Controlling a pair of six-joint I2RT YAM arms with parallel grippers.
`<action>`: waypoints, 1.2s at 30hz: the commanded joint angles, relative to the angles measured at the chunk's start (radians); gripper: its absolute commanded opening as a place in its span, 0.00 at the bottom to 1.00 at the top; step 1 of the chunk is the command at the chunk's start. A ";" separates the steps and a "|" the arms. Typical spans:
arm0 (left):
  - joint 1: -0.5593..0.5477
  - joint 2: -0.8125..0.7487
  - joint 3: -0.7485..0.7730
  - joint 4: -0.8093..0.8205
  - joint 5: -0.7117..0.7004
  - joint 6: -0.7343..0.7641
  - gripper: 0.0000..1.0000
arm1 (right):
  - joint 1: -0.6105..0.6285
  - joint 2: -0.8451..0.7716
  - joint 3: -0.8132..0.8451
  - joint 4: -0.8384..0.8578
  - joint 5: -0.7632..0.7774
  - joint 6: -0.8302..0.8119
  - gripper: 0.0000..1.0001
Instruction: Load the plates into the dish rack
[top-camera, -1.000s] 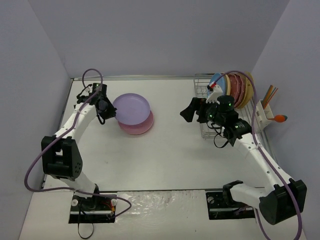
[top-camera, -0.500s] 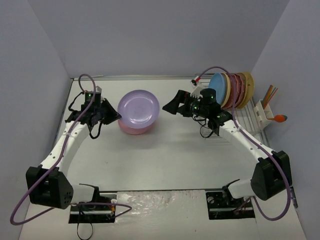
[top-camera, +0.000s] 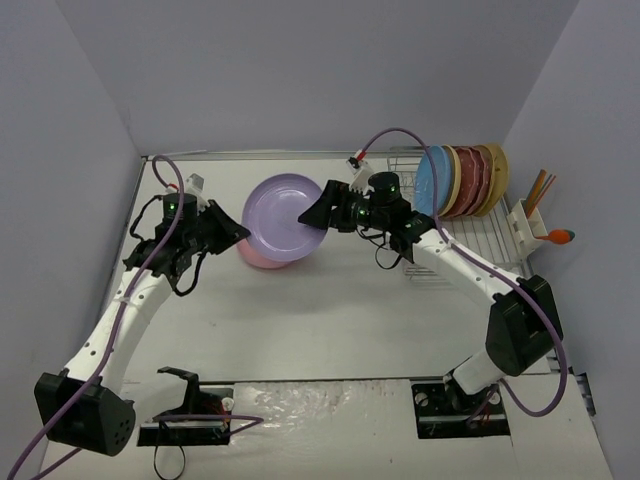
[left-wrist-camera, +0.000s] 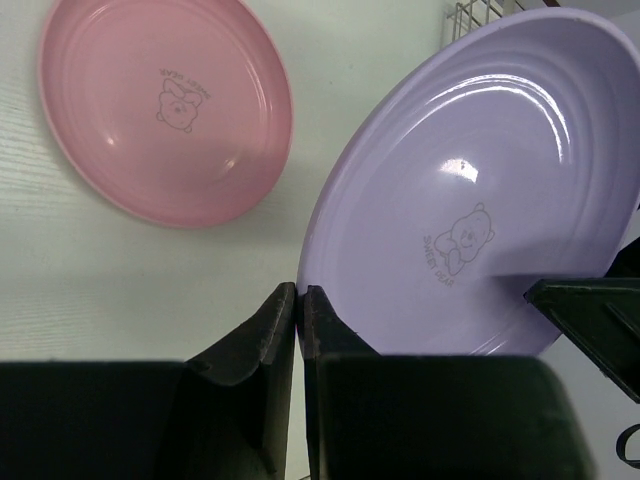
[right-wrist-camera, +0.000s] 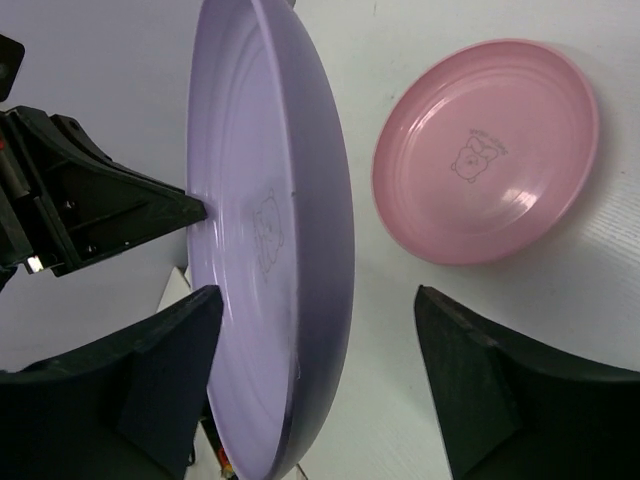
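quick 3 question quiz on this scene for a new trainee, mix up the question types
1. True or false: the left end effector is shut on the rim of the lilac plate.
2. Pick one: the pink plate is A) lying flat on the table, B) leaning on the back wall, C) stacked on top of the lilac plate.
3. Fill in the blank: the right end effector is ___, with one finger on either side of the lilac plate's far rim.

Key: 1 true; 2 A; 3 open.
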 joint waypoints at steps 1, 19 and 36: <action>-0.004 -0.048 0.009 0.091 0.011 -0.013 0.00 | 0.006 -0.025 0.058 0.067 0.016 -0.018 0.55; -0.002 -0.025 0.080 -0.147 -0.231 0.255 0.72 | -0.023 -0.152 0.127 -0.202 0.428 -0.300 0.00; 0.113 -0.099 -0.050 -0.240 -0.545 0.497 0.97 | -0.278 0.106 0.422 -0.292 1.163 -0.783 0.00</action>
